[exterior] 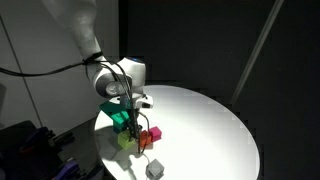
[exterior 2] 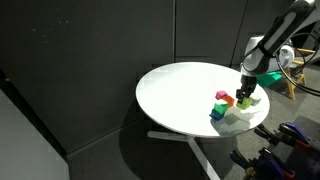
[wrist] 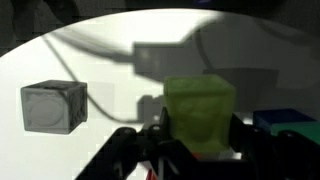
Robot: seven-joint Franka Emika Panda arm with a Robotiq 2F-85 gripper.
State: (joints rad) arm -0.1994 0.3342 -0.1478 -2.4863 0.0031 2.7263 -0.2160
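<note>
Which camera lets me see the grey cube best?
The wrist view: the grey cube is big and close there, three faces showing, standing apart on the white table. An exterior view shows it only as a tiny blob near the table's edge. Among the blocks in an exterior view, I can pick it out.

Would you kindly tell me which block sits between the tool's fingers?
The yellow-green block; the grey block and the blue block lie apart, off to either side.

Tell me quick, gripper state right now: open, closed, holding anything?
Gripper: jaws sit close against both sides of the yellow-green block; they actually clamp it.
</note>
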